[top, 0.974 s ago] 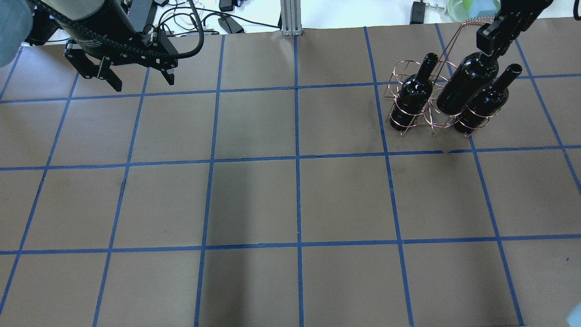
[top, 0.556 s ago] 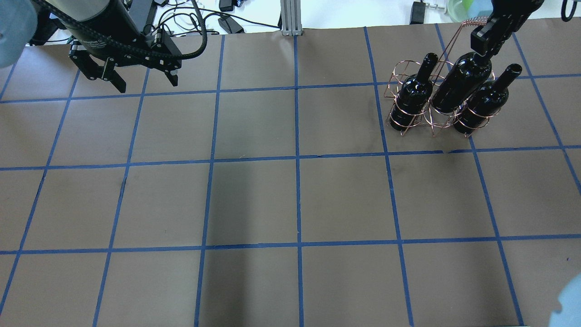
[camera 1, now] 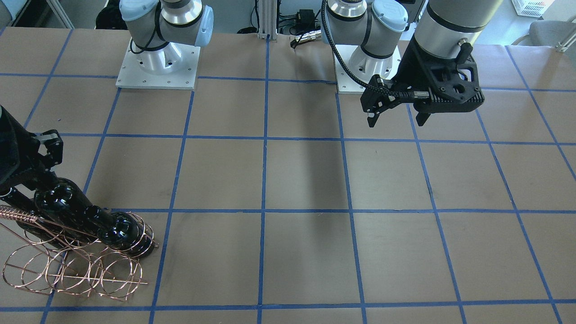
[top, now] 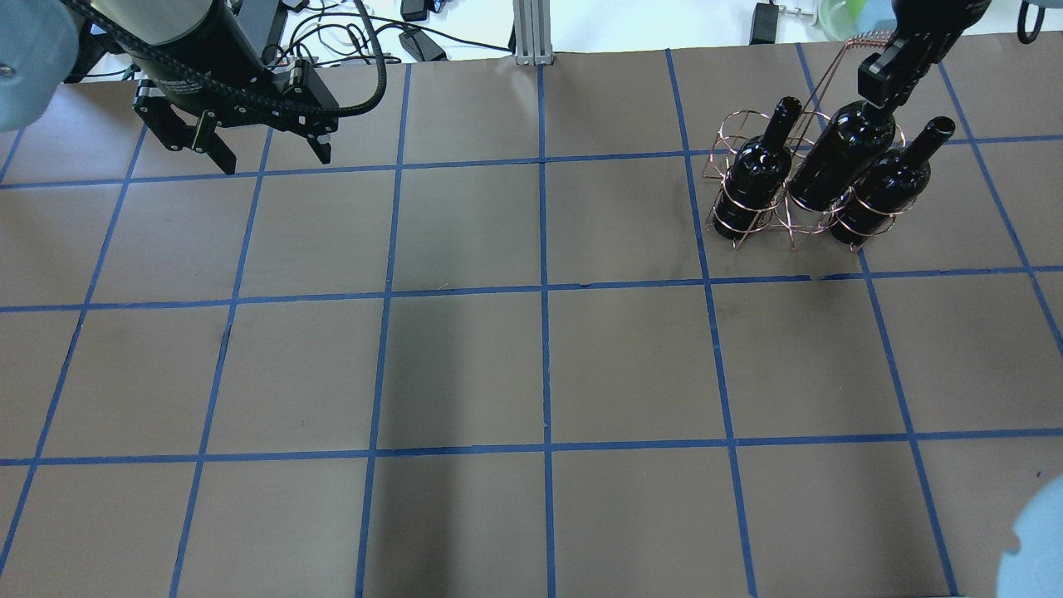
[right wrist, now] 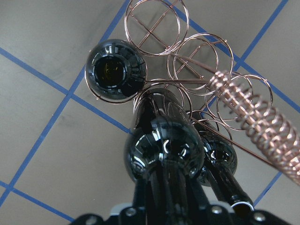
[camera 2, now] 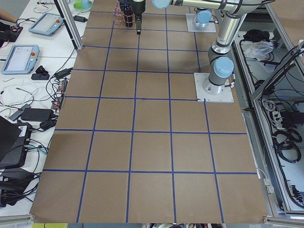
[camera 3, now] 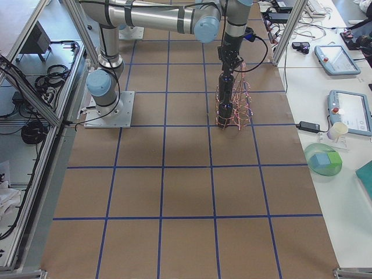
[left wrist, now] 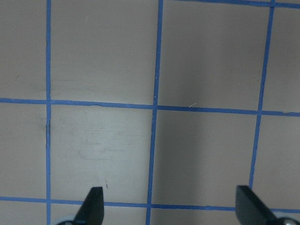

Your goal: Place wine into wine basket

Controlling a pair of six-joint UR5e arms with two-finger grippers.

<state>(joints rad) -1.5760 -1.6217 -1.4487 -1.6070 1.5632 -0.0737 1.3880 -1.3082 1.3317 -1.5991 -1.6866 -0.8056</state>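
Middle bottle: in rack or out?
Out: glossy black glass bottle is just above hoops of copper wire rack; right tool grips its neck.

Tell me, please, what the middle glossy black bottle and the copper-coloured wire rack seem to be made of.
Glossy black bottle: probably dark glass; smooth, with sharp mirror-like highlights. Copper-coloured wire rack: thin metal wire, perhaps copper-plated; shiny, bent into hoops.

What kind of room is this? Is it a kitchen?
Probably a robot lab, not a kitchen: two robot arms bolted to a taped-grid table, with control tablets and cables alongside.
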